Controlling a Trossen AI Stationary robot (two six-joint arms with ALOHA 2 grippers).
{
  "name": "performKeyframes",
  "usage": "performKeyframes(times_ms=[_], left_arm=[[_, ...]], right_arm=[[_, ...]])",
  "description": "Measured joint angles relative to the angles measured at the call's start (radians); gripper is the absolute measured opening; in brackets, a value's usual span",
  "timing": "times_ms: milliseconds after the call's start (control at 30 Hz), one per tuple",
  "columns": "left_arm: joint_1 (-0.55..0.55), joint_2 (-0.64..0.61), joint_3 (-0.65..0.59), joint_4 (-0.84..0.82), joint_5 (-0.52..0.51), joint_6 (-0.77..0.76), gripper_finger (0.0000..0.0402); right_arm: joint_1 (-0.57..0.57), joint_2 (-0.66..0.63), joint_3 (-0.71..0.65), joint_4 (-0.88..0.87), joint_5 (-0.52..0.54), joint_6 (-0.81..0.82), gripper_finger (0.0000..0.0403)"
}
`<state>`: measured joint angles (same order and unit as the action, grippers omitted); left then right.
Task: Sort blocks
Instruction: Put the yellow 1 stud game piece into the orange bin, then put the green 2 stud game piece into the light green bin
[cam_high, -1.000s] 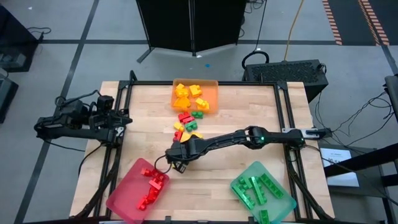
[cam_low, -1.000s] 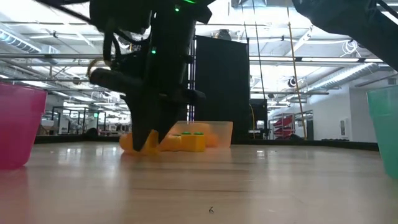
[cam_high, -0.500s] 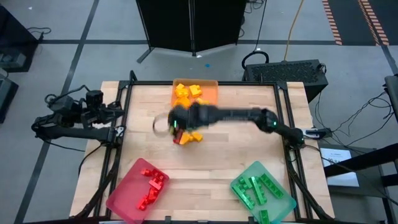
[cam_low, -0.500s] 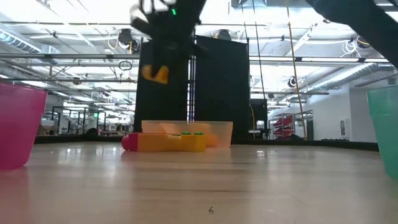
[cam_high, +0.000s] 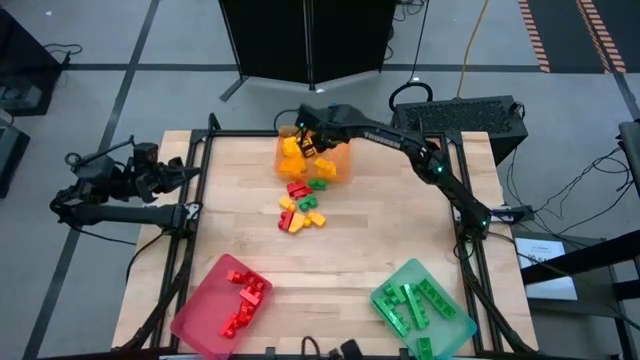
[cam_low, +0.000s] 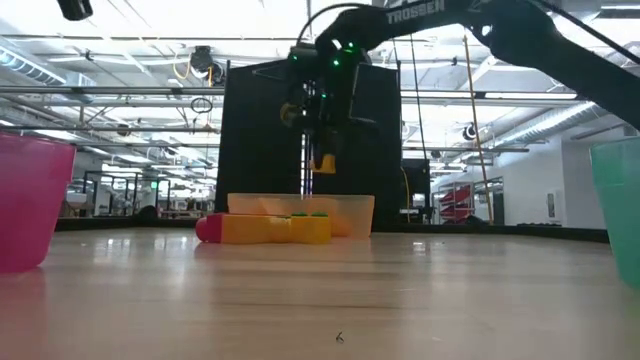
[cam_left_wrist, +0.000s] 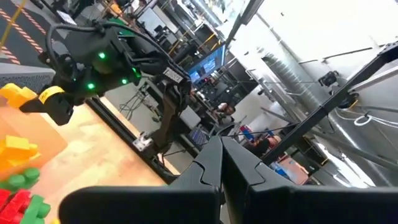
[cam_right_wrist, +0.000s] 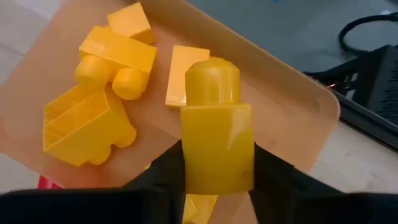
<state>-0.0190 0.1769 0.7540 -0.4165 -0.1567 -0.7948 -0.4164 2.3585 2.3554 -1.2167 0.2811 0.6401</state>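
Observation:
My right gripper (cam_high: 311, 144) hangs over the translucent orange tray (cam_high: 338, 170) at the table's far edge, shut on a yellow block (cam_right_wrist: 214, 143). The low view shows that block (cam_low: 325, 160) high above the tray (cam_low: 352, 208). Several yellow blocks (cam_right_wrist: 99, 118) lie on the tray's floor. A small heap of red, green and yellow blocks (cam_high: 300, 205) rests on the table just near of the tray. My left gripper (cam_left_wrist: 221, 165) is shut, touches nothing, and waits past the table's left edge (cam_high: 165, 178). My right gripper pinches the yellow block between its two fingers (cam_right_wrist: 163, 168) by its two opposite side faces (cam_right_wrist: 214, 168). The fingers come from above, pointing down. The block's round stud (cam_right_wrist: 212, 78) points away from the gripper toward the tray. The block is lifted clear, hanging below the fingers.
A pink-red tray (cam_high: 195, 322) with red blocks sits at the near left of the table. A teal-green tray (cam_high: 462, 320) with green blocks sits at the near right. Bare wood (cam_high: 370, 240) lies between them and the heap. A black frame rims the table.
My right gripper, shut on the yellow block, rose from the table's middle near the pink-red tray. It then swung toward the far edge and now hangs over the orange tray. The block went from table height to lifted clear.

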Motion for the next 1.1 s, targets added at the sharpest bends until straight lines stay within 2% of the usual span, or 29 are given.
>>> performKeyframes(times_ms=[200,267,333,433,567,767,967,1100], left_arm=[[0.000,0.000,0.000,-0.028,-0.011,0.026,0.0004],[0.000,0.000,0.000,-0.040,-0.013,0.026,0.0004],[0.000,0.000,0.000,-0.046,-0.013,0.026,0.0004],[0.000,0.000,0.000,-0.047,-0.013,0.026,0.0004],[0.000,0.000,0.000,-0.047,-0.011,0.026,0.0004],[0.000,0.000,0.000,-0.054,0.024,0.026,0.0004],[0.000,0.001,0.000,-0.098,0.048,0.025,0.0004],[-0.001,0.000,0.000,-0.111,0.049,0.023,0.0004]], right_arm=[[-0.039,0.001,0.000,0.004,-0.087,-0.020,0.0281],[-0.036,0.001,0.000,0.005,-0.086,-0.032,0.0316],[-0.031,0.001,0.000,0.006,-0.073,-0.039,0.0334],[-0.015,-0.002,0.000,0.047,-0.129,-0.092,0.0341],[0.082,-0.006,0.002,0.044,-0.177,-0.303,0.0335],[0.212,0.021,0.002,-0.045,-0.080,-0.606,0.0323],[0.265,0.041,0.002,0.037,-0.082,-0.720,0.0320],[0.266,0.071,0.001,0.065,-0.122,-0.752,0.0320]])
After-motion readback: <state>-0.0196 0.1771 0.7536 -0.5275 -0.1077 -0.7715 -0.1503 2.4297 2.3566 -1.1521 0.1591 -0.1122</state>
